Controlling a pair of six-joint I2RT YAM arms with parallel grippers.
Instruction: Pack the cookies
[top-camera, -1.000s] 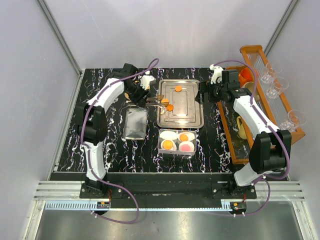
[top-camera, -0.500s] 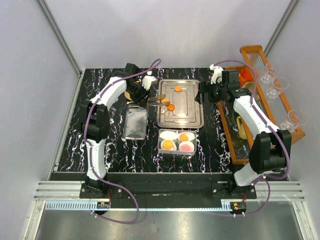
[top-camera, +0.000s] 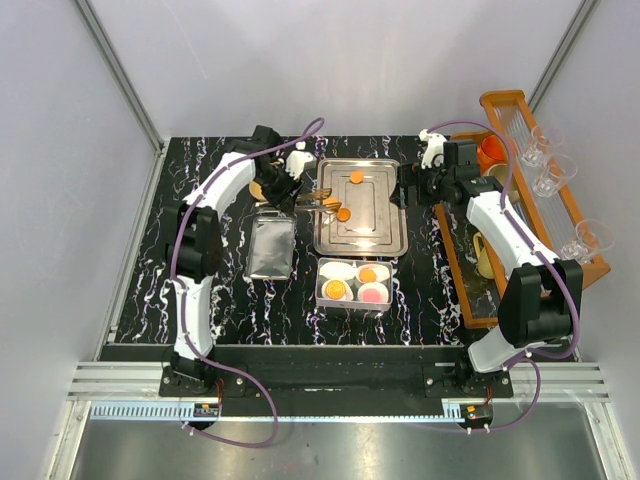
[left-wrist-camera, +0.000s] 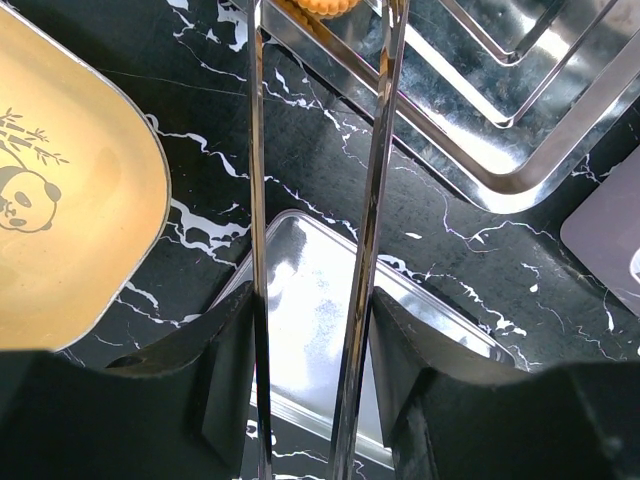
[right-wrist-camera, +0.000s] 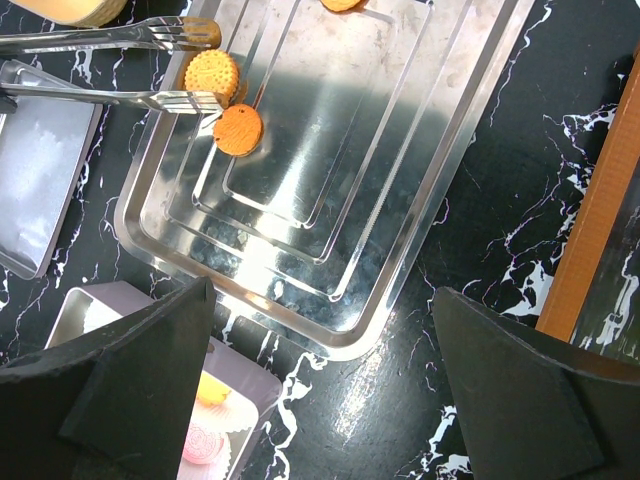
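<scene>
My left gripper is shut on a pair of steel tongs. The tong tips straddle one orange cookie at the left edge of the steel tray. I cannot tell whether that cookie is lifted. A second cookie lies just beside it, and a third rests at the tray's far side. The box in front holds white paper cups with two orange cookies and a pink one. My right gripper is open, with nothing in it, at the tray's right edge.
A steel lid lies left of the box. A yellow panda dish sits under my left wrist. Along the right edge stands a wooden tray with glasses and an orange cup.
My left arm's elbow has shifted slightly; the tongs and the cookie between them stay almost where they were. The right arm has not moved.
</scene>
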